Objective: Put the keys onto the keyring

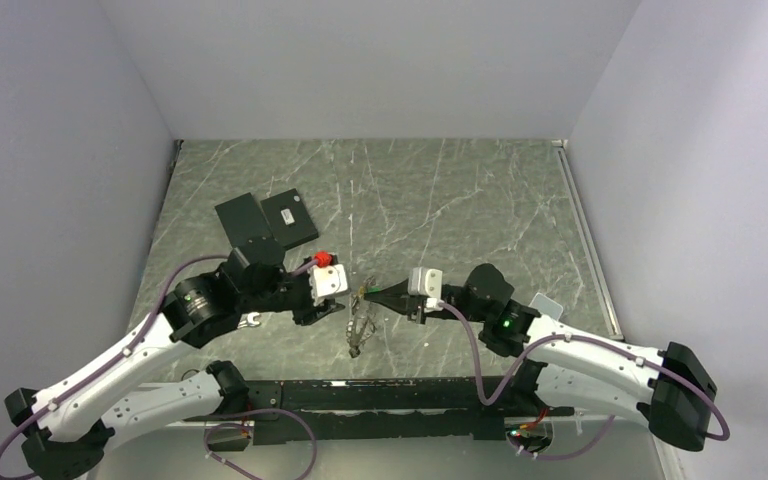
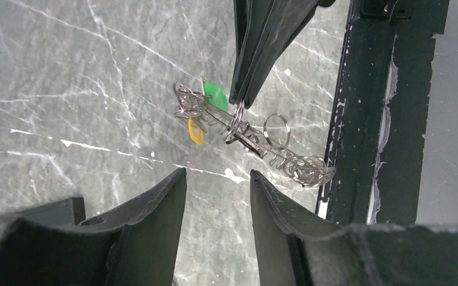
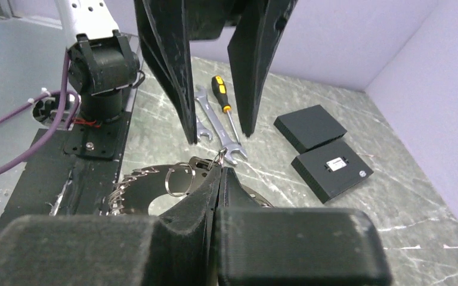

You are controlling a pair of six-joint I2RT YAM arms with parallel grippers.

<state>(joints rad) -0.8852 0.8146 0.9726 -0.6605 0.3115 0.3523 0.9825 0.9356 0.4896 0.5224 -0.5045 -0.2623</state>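
The keyring [image 2: 237, 118] is a tangle of thin metal rings and grey chain [image 2: 308, 170] with a green tag [image 2: 216, 95], hanging well above the marble table [image 2: 65, 77]. My right gripper [image 2: 243, 102] comes in from above in the left wrist view and is shut on one small ring of it [image 3: 219, 156]. A small yellow piece [image 2: 195, 131] and a short metal bar [image 2: 251, 143] sit in the tangle; I cannot tell single keys apart. My left gripper [image 2: 218, 174] stands open and empty, a little short of the tangle. In the top view the grippers [image 1: 332, 308] [image 1: 367, 293] face each other with a gap between, only the right one at the keyring [image 1: 360, 328].
Two flat black plates [image 1: 243, 218] [image 1: 291, 217] lie at the back left. A wrench [image 3: 214, 122] and a yellow-handled screwdriver [image 3: 220, 89] lie under the left arm. A white card [image 1: 548, 303] lies at the right. The black base rail [image 2: 364, 119] runs close beside the tangle.
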